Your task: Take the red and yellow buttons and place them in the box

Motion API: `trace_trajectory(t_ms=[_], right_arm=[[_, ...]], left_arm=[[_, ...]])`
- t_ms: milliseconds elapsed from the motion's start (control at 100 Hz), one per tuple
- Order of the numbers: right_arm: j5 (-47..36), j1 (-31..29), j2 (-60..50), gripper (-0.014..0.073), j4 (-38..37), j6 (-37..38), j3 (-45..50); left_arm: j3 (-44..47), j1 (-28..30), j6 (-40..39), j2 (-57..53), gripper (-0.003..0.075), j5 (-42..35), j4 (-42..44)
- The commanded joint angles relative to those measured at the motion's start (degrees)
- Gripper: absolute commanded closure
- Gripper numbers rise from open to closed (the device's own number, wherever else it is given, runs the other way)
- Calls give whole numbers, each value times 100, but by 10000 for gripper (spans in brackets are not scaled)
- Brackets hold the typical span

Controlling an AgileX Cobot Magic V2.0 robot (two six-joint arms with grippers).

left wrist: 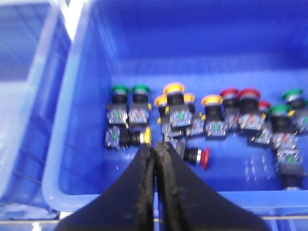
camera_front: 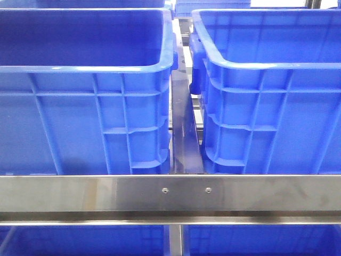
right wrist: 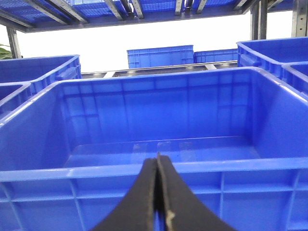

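Note:
In the left wrist view a blue crate (left wrist: 72, 130) holds several push buttons with red, yellow and green caps. One yellow button (left wrist: 146, 136) and one red button (left wrist: 204, 158) lie on their sides closest to my left gripper (left wrist: 155, 147), which hovers above them, shut and empty. More yellow caps (left wrist: 173, 89) and red caps (left wrist: 248, 94) stand behind. My right gripper (right wrist: 157, 159) is shut and empty, just outside the near rim of the box (right wrist: 96, 171), whose bright inside holds nothing. In the front view the box (camera_front: 256, 66) stands on the right; neither gripper shows there.
A matching crate with a dark inside (camera_front: 85, 66) stands left of the box, with a shiny steel rail running back between them. A steel rail (camera_front: 170, 194) crosses in front. Green-capped buttons (left wrist: 120, 90) sit among the others. More blue crates (right wrist: 161, 55) stand beyond, under a shelf (right wrist: 144, 12).

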Motion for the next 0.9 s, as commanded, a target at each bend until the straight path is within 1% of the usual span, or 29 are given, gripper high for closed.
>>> trace_trajectory(t_ms=[0, 180, 250, 320, 360, 370, 390, 440, 490, 540, 650, 790, 890], right_arm=[[-496, -15, -143, 662, -1, -18, -106], [-496, -15, -143, 662, -1, -18, -106], [-496, -15, -143, 662, -1, -18, -106], [-496, -15, -143, 662, -1, -18, -106], [-496, -15, -143, 662, -1, -18, -106], [-496, -15, -143, 662, -1, -18, -106], [-496, -15, -143, 662, -1, -18, -106], [-496, -15, -143, 662, -1, -18, -106], [-496, -15, -143, 662, -1, -18, -106], [-496, -15, -143, 662, -1, -18, -106], [-496, -15, -143, 662, -1, -18, -106], [-496, -15, -143, 662, -1, -18, -106], [-496, -15, -143, 662, -1, -18, -106]], left_arm=[[-212, 8, 3, 211, 739, -328, -40], [-212, 5, 3, 387, 734, -337, -40], [-212, 8, 3, 398, 688, -337, -49], [-212, 8, 3, 398, 589, -326, -49], [-212, 8, 3, 398, 505, -316, -49], [-212, 8, 3, 398, 475, -316, -49], [-212, 8, 3, 398, 443, -316, -49], [-212, 8, 3, 398, 320, -316, -49], [-212, 8, 3, 398, 237, -316, -49], [-212, 8, 3, 398, 192, -327, -49], [-212, 8, 3, 409, 188, -321, -109], [-275, -14, 30, 503, 188, -333, -649], [-412, -224, 158, 774, 188, -325, -807]])
